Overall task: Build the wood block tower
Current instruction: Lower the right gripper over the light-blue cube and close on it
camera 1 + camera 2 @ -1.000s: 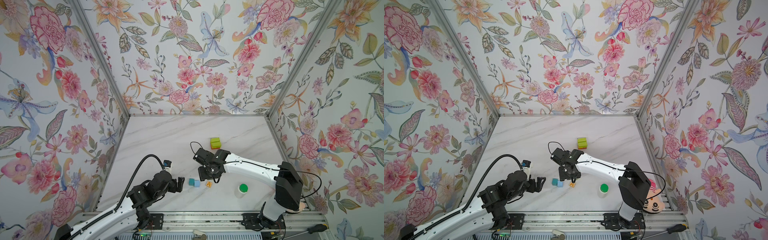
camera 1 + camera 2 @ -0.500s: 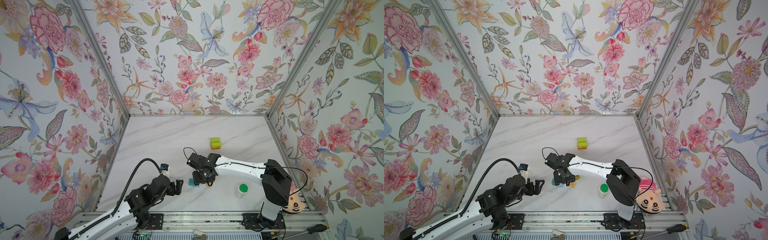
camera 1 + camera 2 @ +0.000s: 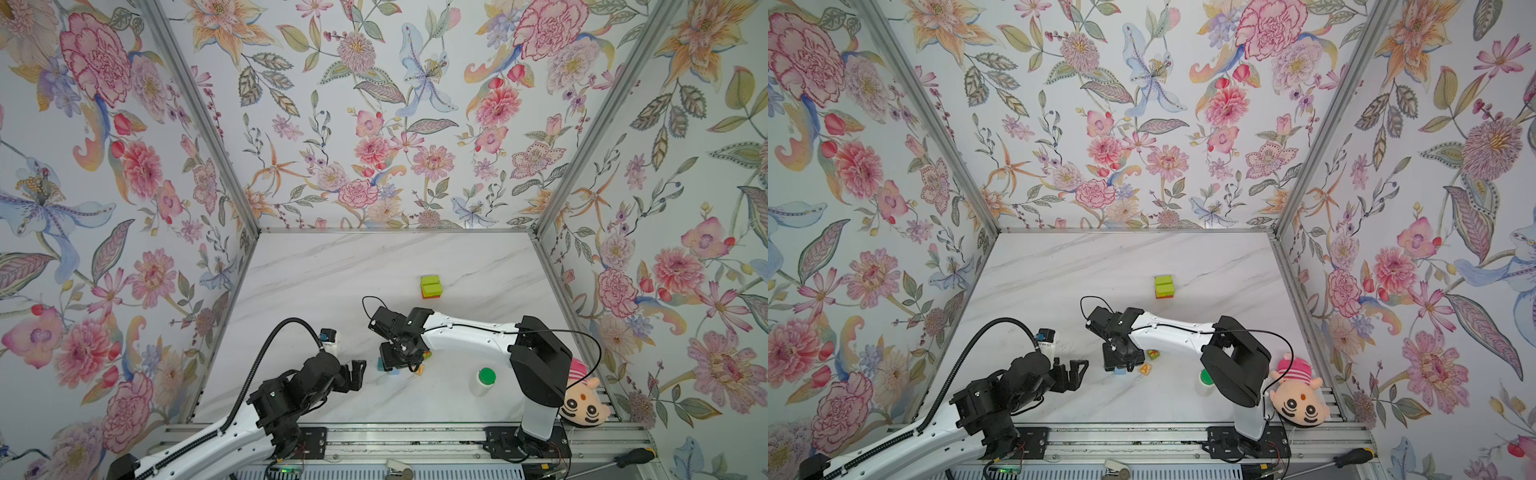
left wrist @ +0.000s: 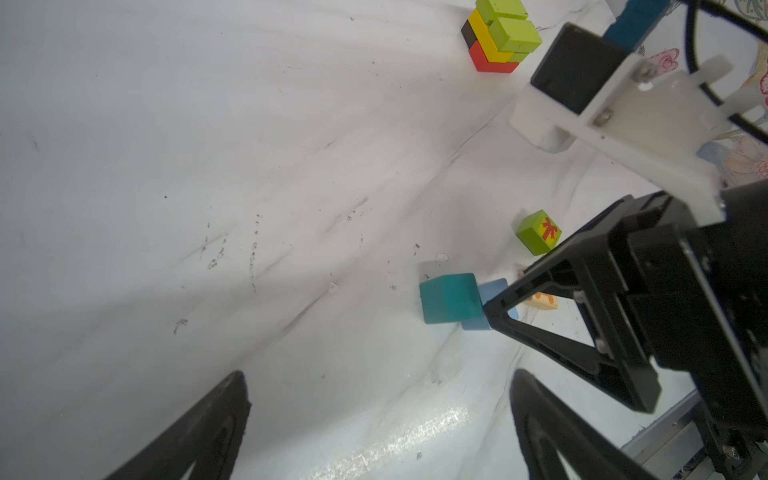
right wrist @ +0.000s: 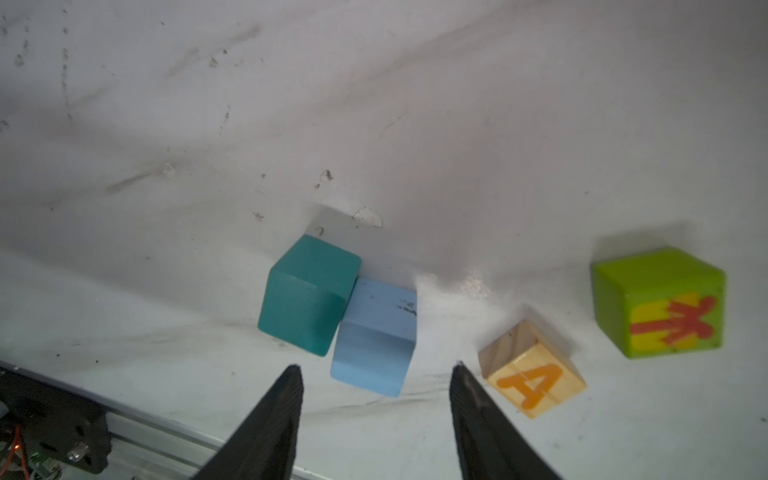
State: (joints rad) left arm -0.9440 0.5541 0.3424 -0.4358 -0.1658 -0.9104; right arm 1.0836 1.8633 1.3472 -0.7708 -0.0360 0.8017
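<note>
Marbled white tabletop (image 3: pixel 332 270) is enclosed by floral walls. Toward the back, well apart from both arms, the tower (image 3: pixel 430 286) is seen as a low stack: red at the base, a yellow layer above, lime-green oblongs on top. Near the front edge four loose cubes are grouped. The teal cube (image 5: pixel 309 295) is pressed against the light-blue cube (image 5: pixel 376 336), the tan "A" cube (image 5: pixel 532 368) lies just beside them, and the green red-marked cube (image 5: pixel 658 303) sits a little further along.

The right gripper (image 5: pixel 376 368) is held low over the light-blue cube with its jaws partly parted. One finger stands at each side of that cube, a gap is left on both sides, and nothing is gripped. The left gripper (image 4: pixel 379 374) is spread wide and empty, near the teal cube but apart from it.

In both top views the blue cubes are largely covered by the right gripper; the right wrist view shows them whole. A dark brown block at the tower's base is shown only by the left wrist view.
</note>
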